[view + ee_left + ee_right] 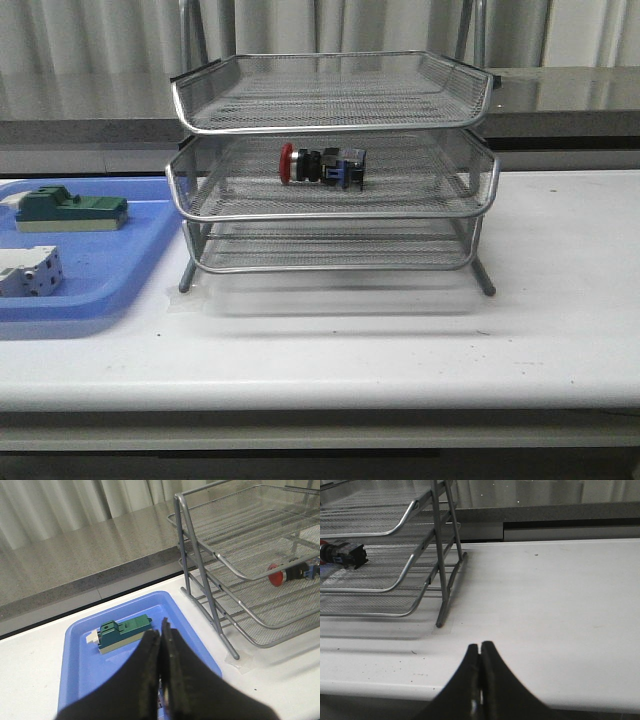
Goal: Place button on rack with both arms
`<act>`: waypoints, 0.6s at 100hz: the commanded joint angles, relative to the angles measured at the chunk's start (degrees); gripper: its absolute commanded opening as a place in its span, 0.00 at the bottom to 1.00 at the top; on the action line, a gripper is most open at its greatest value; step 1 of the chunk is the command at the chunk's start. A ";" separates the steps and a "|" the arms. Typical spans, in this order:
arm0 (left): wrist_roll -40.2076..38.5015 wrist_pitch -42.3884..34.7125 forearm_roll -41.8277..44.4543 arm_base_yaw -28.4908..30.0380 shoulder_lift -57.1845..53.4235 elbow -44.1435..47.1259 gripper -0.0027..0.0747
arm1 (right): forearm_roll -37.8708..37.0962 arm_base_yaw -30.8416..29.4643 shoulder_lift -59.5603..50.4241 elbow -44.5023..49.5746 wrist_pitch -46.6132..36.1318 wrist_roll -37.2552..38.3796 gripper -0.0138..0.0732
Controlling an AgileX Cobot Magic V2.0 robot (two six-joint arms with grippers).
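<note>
The button (322, 165), with red head, black collar and blue-black rear block, lies on its side in the middle tier of the silver wire-mesh rack (400, 214). It also shows in the left wrist view (291, 573) and the right wrist view (342, 553). My left gripper (161, 630) is shut and empty above the blue tray, well away from the rack (210, 592). My right gripper (480, 647) is shut and empty over the white table, near its front edge, apart from the rack (445, 580). Neither arm shows in the front view.
A blue tray (110, 270) at the left holds a green block (70, 209) and a white terminal block (28, 271). The green block (122, 631) lies well beyond and far below my left fingertips. A grey counter runs behind the white table (560, 300).
</note>
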 commanded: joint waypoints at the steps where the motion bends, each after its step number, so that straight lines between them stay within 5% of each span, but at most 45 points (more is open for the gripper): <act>1: -0.75 -4.77 -0.37 0.13 0.35 -1.42 0.01 | -0.38 0.00 -1.23 0.38 -8.49 0.12 0.09; 60: -0.75 -4.77 -0.37 0.13 0.35 -1.42 0.01 | -0.38 0.00 -1.23 0.83 -9.37 0.12 0.09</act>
